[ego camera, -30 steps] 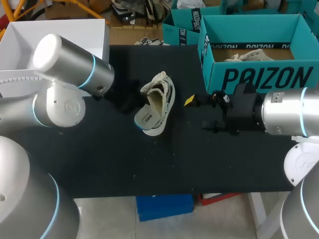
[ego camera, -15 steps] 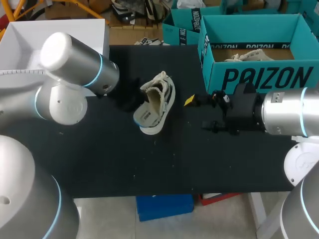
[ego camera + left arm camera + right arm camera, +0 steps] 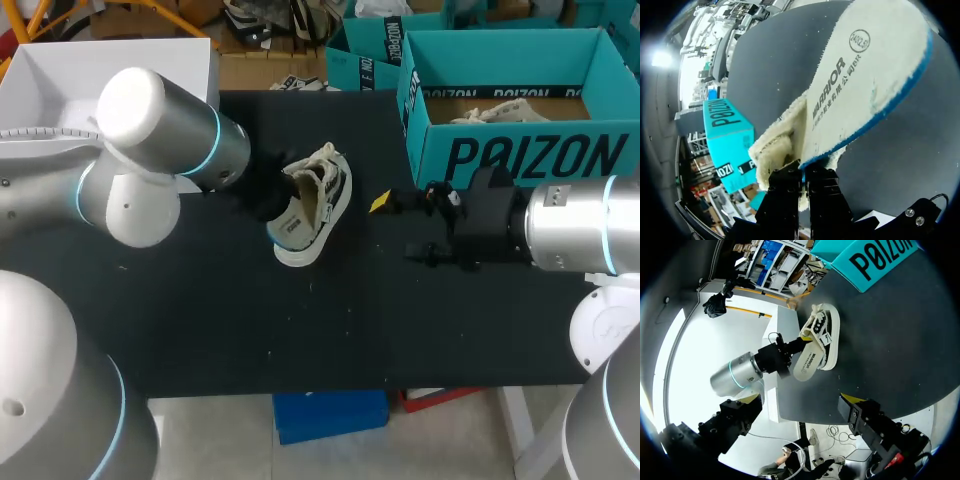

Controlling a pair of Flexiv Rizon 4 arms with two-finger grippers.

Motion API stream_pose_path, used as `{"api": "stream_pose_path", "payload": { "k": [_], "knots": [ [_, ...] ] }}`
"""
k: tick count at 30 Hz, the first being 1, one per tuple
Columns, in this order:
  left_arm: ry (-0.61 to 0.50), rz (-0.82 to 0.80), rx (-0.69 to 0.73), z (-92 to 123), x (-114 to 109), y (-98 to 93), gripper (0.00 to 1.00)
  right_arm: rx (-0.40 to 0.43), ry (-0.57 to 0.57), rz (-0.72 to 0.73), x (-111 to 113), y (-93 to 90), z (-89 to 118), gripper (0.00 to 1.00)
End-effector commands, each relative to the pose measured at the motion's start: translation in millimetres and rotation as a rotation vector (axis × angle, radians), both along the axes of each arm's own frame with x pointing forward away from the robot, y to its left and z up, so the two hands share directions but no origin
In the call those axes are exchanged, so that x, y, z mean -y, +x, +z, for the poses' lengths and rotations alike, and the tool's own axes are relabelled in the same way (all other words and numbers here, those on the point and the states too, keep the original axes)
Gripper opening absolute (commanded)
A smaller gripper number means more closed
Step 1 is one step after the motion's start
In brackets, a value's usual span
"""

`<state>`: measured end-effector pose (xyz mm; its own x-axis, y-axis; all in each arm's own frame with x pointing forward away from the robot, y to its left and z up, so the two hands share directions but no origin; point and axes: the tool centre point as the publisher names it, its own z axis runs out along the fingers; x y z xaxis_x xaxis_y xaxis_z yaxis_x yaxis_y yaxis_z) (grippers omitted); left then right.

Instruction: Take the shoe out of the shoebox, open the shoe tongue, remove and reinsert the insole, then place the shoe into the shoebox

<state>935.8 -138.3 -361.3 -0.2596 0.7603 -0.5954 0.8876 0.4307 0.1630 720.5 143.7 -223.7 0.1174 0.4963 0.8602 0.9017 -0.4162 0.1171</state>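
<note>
My left gripper (image 3: 802, 176) is clamped on the edge of the insole (image 3: 860, 85), which is part-way out of the shoe (image 3: 322, 188) lying mid-counter. I should pull along the sole, slowly, so the shoe doesn't drag. My right gripper (image 3: 396, 228) waits open, empty.

Head view: a matt black table (image 3: 330, 330) fills the middle of the frame, its surface dull and faintly speckled. At centre lies a shoe (image 3: 330, 180) of cream woven cloth with darker panels.

In the left wrist view the insole (image 3: 865, 75) shows close up. It has a rough, felt-like cream face with dark print, a smooth blue edge, and woolly pile next to the left gripper (image 3: 804, 169), whose fingers look matt black and ridged.

At the head view's upper right is a shoebox (image 3: 520, 155) of matt teal card. The left arm (image 3: 165, 140) and right arm (image 3: 570, 225) have smooth, satin silver-grey shells. The right gripper (image 3: 396, 227) is matt black with bright yellow tips.
</note>
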Motion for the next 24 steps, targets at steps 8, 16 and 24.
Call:
{"api": "stream_pose_path", "payload": {
  "k": [8,16,24],
  "knots": [
    [0.018,0.026,0.015,-8,-7,-8.1,0.00,-0.001,-0.001,0.000,0,0.1,0,1.00],
    [-0.022,-0.001,0.035,-4,-7,-13.7,0.00,-0.001,-0.001,0.000,0,0.1,0,1.00],
    [-0.075,0.006,0.000,-18,-6,-0.5,0.00,-0.001,-0.001,0.000,0,0.1,0,1.00]
  ]
}}
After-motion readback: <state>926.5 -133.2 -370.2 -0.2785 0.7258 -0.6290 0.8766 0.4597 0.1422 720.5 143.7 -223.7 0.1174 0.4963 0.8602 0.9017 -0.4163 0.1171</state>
